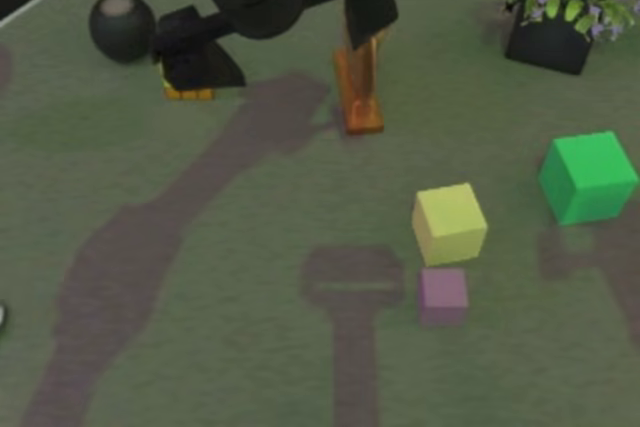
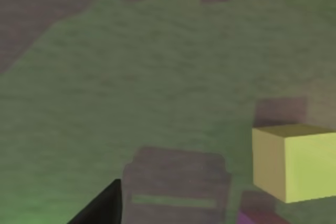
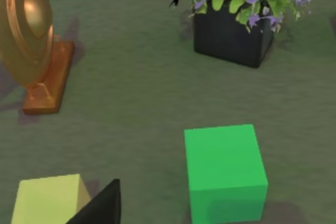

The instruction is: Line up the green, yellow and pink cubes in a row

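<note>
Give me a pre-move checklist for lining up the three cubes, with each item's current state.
1. All three cubes in sight: ok. green cube, yellow cube and pink cube all lie on the table.
2. Cubes already in a row: not ok. Yellow and pink sit close together; green lies apart, toward the table's right.
3. Any cube held: ok, none is gripped.
4. Gripper fingers open or shut: cannot tell for either arm.
5. Obstacles near the cubes: ok. The potted plant and the orange stand stand farther back.
6. Top of the green cube free: ok, nothing rests on it.
</note>
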Robot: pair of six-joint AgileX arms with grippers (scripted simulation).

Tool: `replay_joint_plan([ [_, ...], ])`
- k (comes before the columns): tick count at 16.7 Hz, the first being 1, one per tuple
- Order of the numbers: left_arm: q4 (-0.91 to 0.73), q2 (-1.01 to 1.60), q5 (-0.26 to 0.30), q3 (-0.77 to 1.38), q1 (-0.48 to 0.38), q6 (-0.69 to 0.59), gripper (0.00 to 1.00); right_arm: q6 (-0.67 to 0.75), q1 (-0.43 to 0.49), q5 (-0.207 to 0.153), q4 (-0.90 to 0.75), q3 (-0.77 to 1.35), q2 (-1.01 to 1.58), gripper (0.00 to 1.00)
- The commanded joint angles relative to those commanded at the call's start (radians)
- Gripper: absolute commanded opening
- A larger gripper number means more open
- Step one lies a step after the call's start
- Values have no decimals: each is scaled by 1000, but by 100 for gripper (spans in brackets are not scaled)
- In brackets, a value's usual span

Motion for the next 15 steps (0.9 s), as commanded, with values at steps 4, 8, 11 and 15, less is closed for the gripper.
replay_joint_plan([
  [4,253,-481,0,-460,176,129,100,55,91,-2,-221,313,429,100],
  [8,517,-965,5,-953,342,303,100,112,181,-4,-447,618,852,100],
  [11,703,-1283,11,-1282,445,444,100,148,241,-5,-591,823,1106,100],
  [15,922,-1619,23,-1617,550,620,100,187,306,-3,-738,1061,1373,100],
])
